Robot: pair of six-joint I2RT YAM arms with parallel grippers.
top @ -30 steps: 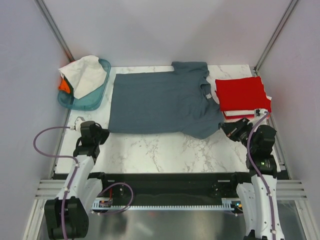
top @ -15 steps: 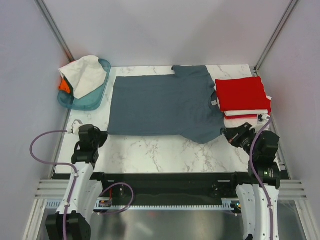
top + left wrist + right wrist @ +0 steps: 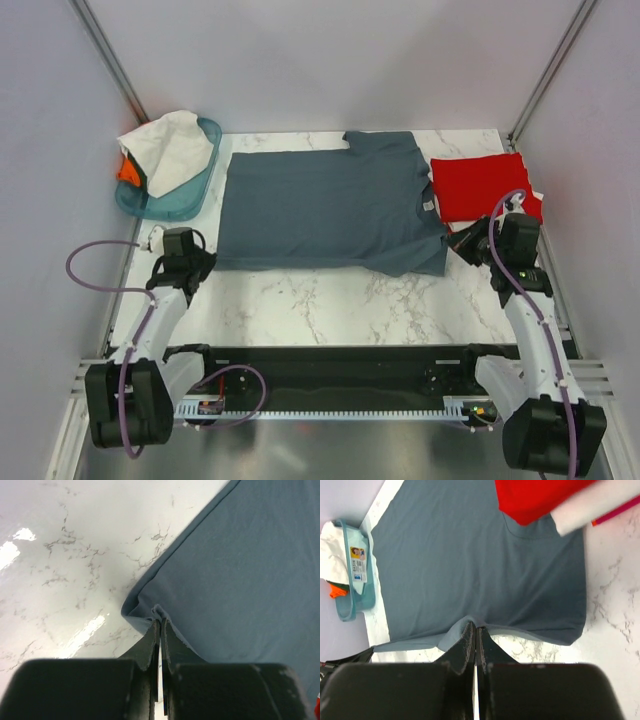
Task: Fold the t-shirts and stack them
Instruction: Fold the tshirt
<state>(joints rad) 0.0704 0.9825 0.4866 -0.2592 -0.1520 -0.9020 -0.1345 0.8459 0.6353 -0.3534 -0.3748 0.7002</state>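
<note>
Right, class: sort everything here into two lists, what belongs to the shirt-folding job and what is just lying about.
Belongs to the job: blue-grey t-shirt, red t-shirt, white t-shirt, orange t-shirt, left gripper and right gripper, both shut on the blue-grey t-shirt's near edge.
Just lying about: teal basket, marble table.

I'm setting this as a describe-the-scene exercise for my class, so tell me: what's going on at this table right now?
Two robot arms are handling a slate blue-grey t-shirt spread flat on the marble table. The left gripper is shut on its near left corner, and the right gripper is shut on its near edge towards the right. A folded red t-shirt lies at the right on a folded white one. A crumpled white t-shirt and an orange one sit in the teal basket at the far left.
</note>
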